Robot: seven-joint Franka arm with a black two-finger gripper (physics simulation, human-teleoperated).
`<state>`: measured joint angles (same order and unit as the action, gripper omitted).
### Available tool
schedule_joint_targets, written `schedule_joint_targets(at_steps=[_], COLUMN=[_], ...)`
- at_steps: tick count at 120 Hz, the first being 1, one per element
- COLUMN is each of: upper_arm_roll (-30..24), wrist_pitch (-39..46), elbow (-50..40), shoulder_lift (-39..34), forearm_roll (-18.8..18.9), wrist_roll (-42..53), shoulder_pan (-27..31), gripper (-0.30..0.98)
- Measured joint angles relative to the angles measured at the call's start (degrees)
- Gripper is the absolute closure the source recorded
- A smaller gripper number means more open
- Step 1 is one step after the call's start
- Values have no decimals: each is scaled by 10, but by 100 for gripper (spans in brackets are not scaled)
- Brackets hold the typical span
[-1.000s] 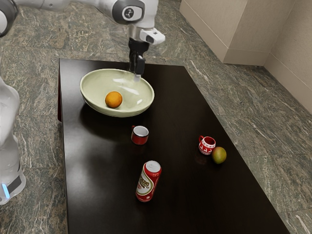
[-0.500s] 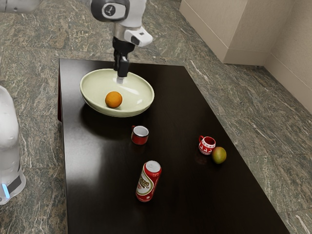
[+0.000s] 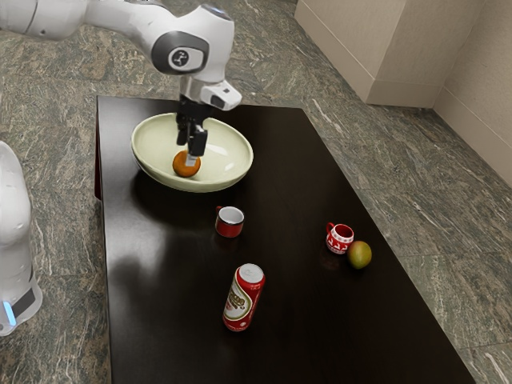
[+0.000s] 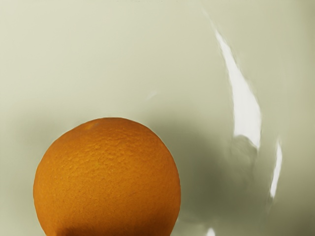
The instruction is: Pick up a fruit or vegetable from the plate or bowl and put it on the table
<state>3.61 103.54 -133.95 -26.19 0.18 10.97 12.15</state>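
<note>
My pincer (image 3: 187,154) is hanging point-down within the bowl's outline, its two fingers standing parted in a released state; from this side I'm seeing one finger partly overlapping the other, so I can't judge the full width of the spread; the nearer fingertip is crossing in front of the orange (image 3: 180,167), and I can't tell whether it is touching the peel. The orange, one of one, is sitting right at the pincer's tips, resting on the inside of the pale green bowl (image 3: 233,165); in the wrist view I'm seeing its pitted skin against the glossy wall. That single bowl is spreading around and beneath the pincer.

Going outward from the pincer, I'm counting two mugs; the nearer, a red mug (image 3: 229,230) with a white inside, is standing upright just outside the bowl; well apart from the pincer, past that mug, one red drinks can (image 3: 242,302) is standing upright; off to the pincer's exterior-view right, also well apart, the second, a patterned mug (image 3: 340,242) in red and white, is standing with one greenish-yellow fruit (image 3: 359,255) lying right beside it; one dark, shiny table (image 3: 312,336) is carrying the bowl, both mugs, the can and that fruit.
</note>
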Motion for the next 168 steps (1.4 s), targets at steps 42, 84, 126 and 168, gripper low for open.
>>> schedule_joint_targets(at_steps=[42,84,126,168], upper_arm_roll=[26,26,32,34], wrist_pitch=[44,53,50,54], elbow=[1,0,-11,-15], shoulder_lift=[41,67,64,65], forearm_roll=[0,-9,-10,-11], wrist_roll=[-13,-21,-25,-34], shoulder_pan=[-4,-5,-4,-4], gripper=[2,2,5,19])
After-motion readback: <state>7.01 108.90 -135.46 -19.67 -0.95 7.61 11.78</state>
